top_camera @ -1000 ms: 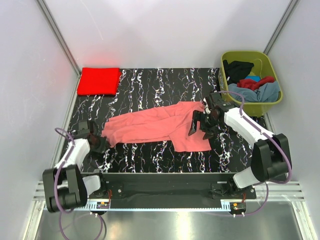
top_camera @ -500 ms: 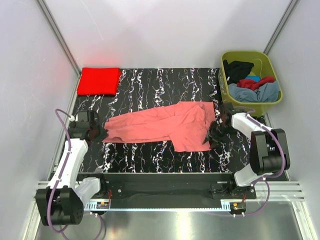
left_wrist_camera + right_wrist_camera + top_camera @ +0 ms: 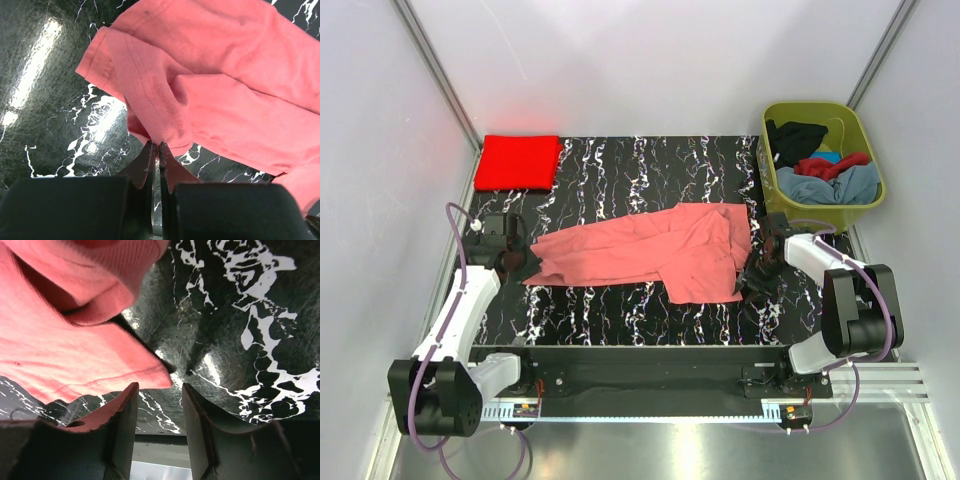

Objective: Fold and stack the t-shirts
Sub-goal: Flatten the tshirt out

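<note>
The salmon pink t-shirt [image 3: 650, 250] lies rumpled across the middle of the bench [image 3: 650, 160], stretched left to right, its wider part toward the right. At its left end the left claw [image 3: 520, 262] is pressed together, with a fold of the hem nipped at the tips – the left wrist view shows the cloth [image 3: 210, 85] bunched just above the meeting fingers [image 3: 147, 165]. At the shirt's right edge the right claw [image 3: 757, 272] sits low over the bench, spread; a corner of the shirt [image 3: 75, 360] lies just before the gap, touching neither finger [image 3: 125, 415].

A bright red t-shirt [image 3: 518, 161] lies folded flat in the far left corner, well apart from the pink one. Off the far right corner stands an olive-green tub [image 3: 820, 108] holding black cloth [image 3: 796, 135], dark red cloth [image 3: 830, 163] and grey-blue cloth [image 3: 840, 186] – heaped together.
</note>
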